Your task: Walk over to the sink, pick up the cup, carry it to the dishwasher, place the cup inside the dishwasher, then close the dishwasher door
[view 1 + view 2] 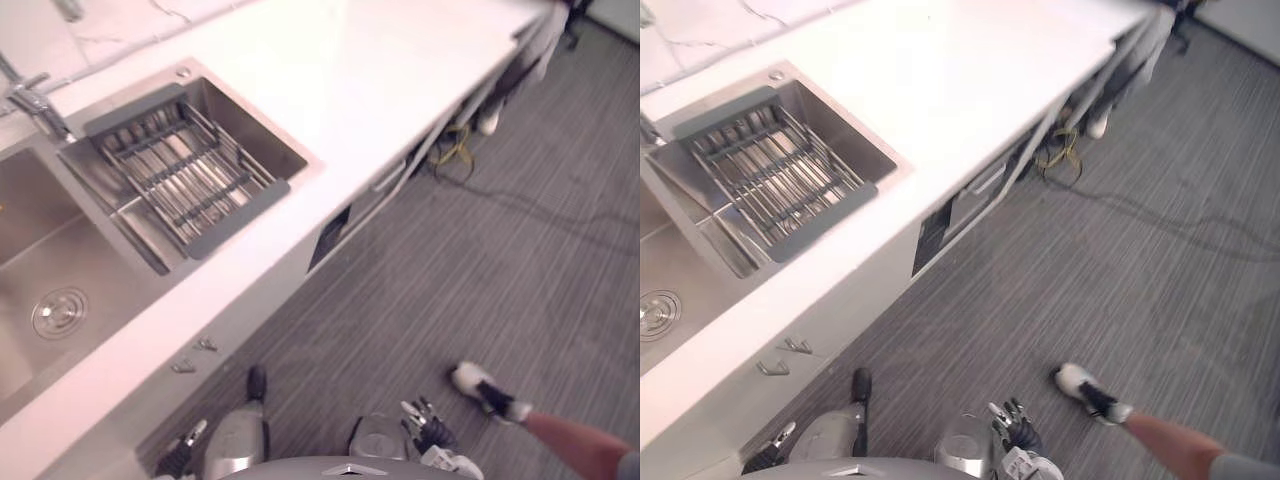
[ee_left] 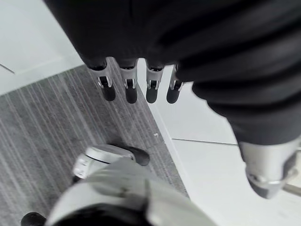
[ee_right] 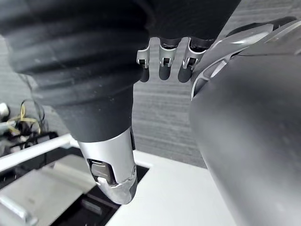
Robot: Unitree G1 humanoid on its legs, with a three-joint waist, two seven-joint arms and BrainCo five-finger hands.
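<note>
Left wrist view gives me the left hand (image 2: 131, 89) hanging, fingers straight, holding nothing; right hand (image 3: 164, 61) likewise loose and empty; one double sink (image 1: 30, 250) at far left, one rack (image 1: 180, 170) across one bowl; where the cup is I cannot tell.

Steel sink (image 1: 75, 255), rack (image 1: 178, 172), white counter (image 1: 380, 80)

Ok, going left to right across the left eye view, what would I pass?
Drain → rack → yellow cable → person's leg.
</note>
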